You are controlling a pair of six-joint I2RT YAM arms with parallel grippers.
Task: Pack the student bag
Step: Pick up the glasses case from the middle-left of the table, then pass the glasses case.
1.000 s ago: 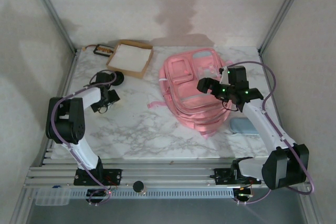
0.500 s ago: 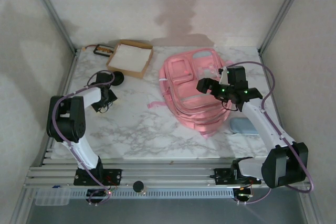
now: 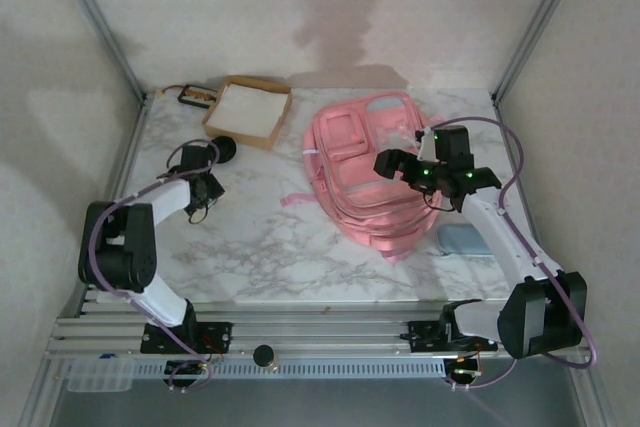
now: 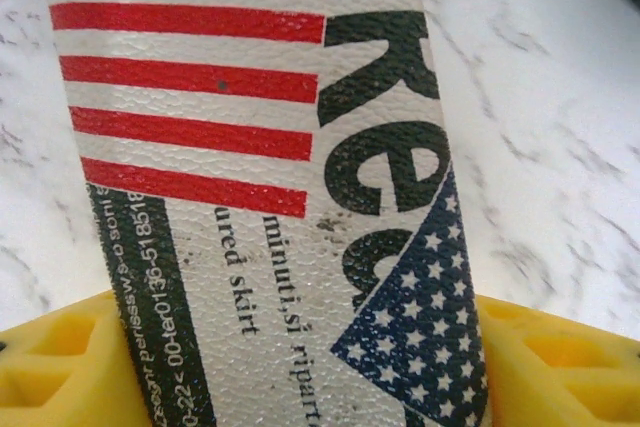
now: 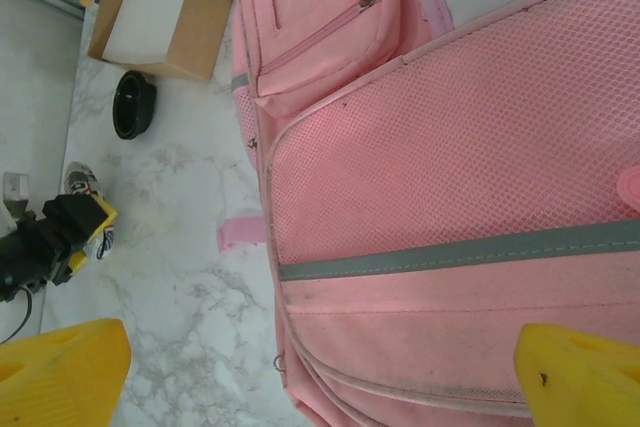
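Marble counter [image 3: 260,237], student bag [image 3: 350,187] flat at right beneath parted right fingers [image 5: 60,367], left fingers [image 4: 60,367] clamped on flag-printed packet [image 4: 260,177] well apart: could slip in transit or meet a seemingly shut zip [image 5: 345,12].

mesh-cloth student bag [image 5: 450,147]; pebbled packet [image 4: 260,197]

Low left gripper [image 3: 203,190] clamped around a printed packet [image 4: 270,177]; raised right gripper [image 3: 390,163], jaws wide apart.

Pink student bag [image 3: 360,187] with one grey stripe; packet [image 4: 250,147] striped red and white, blue field starred white; bench [image 3: 260,237] white marble, grey-veined.
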